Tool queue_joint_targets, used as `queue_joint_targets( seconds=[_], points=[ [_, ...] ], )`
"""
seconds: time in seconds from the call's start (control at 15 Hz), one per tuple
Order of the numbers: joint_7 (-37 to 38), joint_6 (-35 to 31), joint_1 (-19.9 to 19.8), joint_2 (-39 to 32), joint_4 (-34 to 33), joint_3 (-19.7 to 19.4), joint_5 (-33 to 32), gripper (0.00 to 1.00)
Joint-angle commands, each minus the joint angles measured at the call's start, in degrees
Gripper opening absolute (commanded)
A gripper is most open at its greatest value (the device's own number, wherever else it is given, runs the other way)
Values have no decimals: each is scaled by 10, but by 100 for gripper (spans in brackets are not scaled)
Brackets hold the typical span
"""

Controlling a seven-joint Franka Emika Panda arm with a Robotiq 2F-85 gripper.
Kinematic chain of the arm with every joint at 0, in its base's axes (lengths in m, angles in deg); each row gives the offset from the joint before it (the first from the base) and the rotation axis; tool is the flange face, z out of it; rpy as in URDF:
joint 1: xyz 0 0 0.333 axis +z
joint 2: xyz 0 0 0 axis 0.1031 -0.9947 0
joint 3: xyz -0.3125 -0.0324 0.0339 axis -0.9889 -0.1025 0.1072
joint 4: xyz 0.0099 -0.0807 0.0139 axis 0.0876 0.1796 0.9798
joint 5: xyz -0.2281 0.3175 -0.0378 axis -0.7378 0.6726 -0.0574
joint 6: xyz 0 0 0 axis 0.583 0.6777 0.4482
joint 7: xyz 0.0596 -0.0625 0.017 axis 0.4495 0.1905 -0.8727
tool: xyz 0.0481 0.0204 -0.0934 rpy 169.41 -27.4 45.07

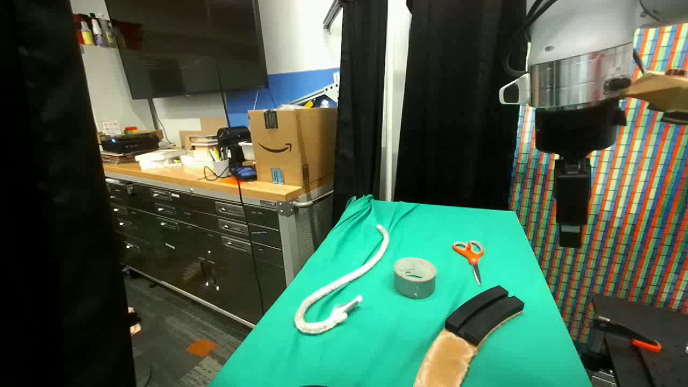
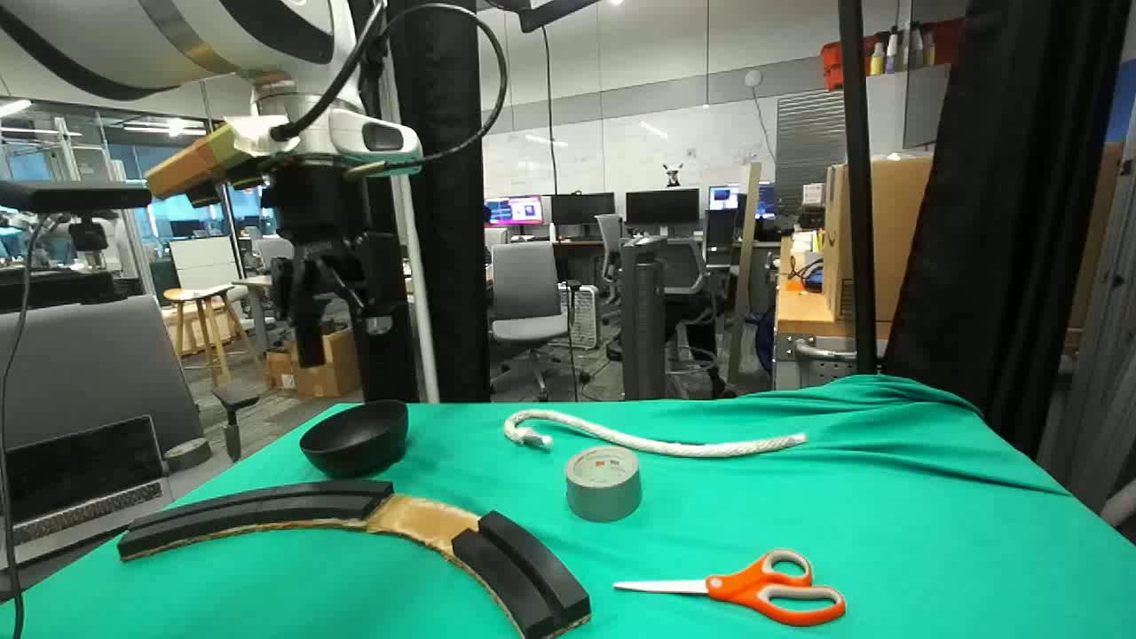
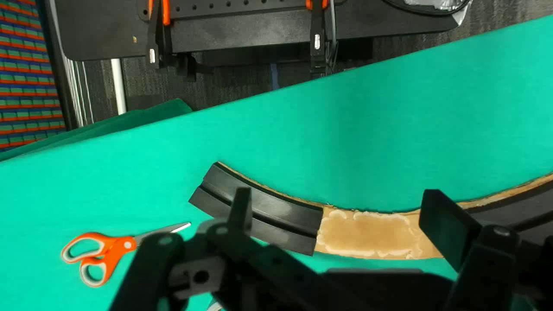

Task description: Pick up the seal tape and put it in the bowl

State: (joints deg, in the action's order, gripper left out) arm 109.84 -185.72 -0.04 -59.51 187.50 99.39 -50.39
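The seal tape is a grey-silver roll lying flat on the green cloth, with its hole facing up. It also shows near the middle of the table in an exterior view. A black bowl sits near the table's edge below the gripper in that view. Only a dark sliver at the bottom of an exterior view may be its rim. My gripper is open with nothing between its fingers, high above the table. It shows in both exterior views. The bowl is partly in the wrist view.
Orange-handled scissors lie beside the tape. A curved black-and-tan track piece lies between tape and table edge. A white rope lies on the tape's other side.
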Motion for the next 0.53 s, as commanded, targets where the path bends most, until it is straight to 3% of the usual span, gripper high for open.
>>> queue_joint_targets(
  seconds=[0.0,0.47],
  points=[
    [4,0,12,-2,-3,-11,-5,100],
    [4,0,12,-1,-8,-11,-5,100]
  ],
)
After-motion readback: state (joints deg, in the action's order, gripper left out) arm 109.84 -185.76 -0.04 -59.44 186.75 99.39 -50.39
